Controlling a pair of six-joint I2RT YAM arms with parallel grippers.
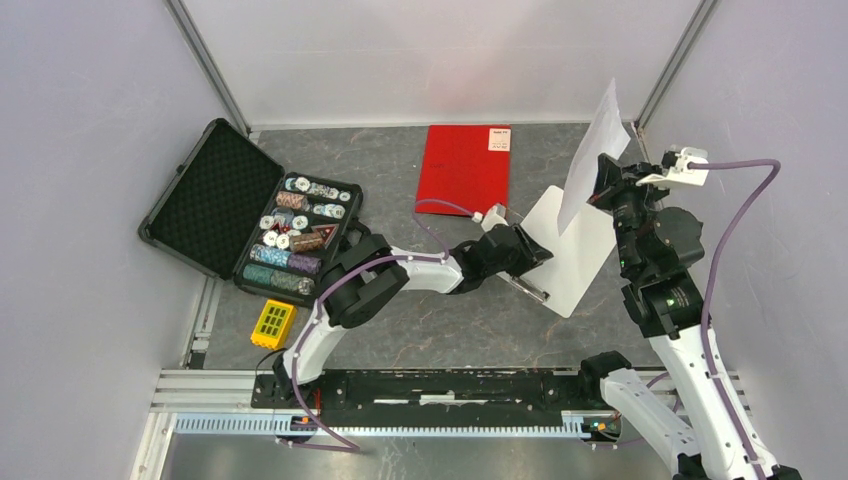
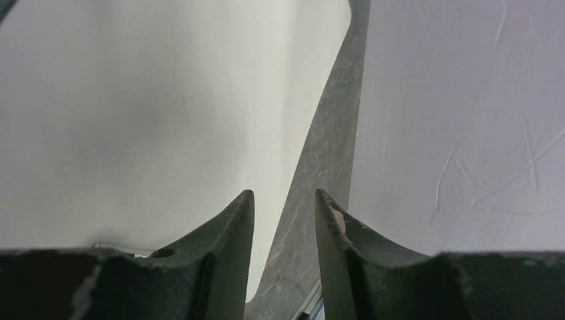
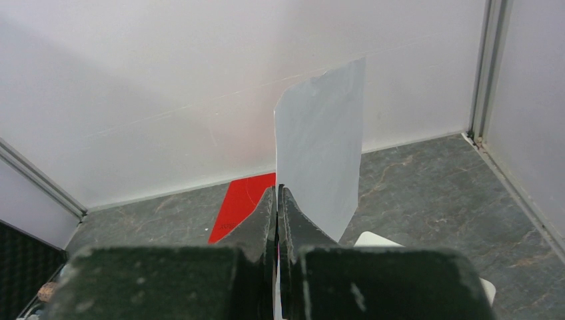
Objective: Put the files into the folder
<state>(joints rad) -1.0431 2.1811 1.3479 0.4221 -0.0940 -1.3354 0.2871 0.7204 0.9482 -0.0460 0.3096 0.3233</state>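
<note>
The files (image 1: 597, 150) are white sheets held upright in the air at the right, blank side toward the cameras; they also show in the right wrist view (image 3: 320, 153). My right gripper (image 1: 598, 188) (image 3: 277, 193) is shut on their side edge. The folder (image 1: 463, 168) lies closed, red side up, at the back centre, and its corner shows in the right wrist view (image 3: 243, 200). My left gripper (image 1: 537, 262) (image 2: 284, 200) is open and empty, low over the near-left end of the white clipboard (image 1: 580, 255) (image 2: 133, 120).
An open black foam-lined case (image 1: 215, 195) of chips lies at the left. A yellow block (image 1: 272, 324) sits near the front left. The clipboard's metal clip (image 1: 530, 288) is by the left gripper. Walls close in the back and both sides.
</note>
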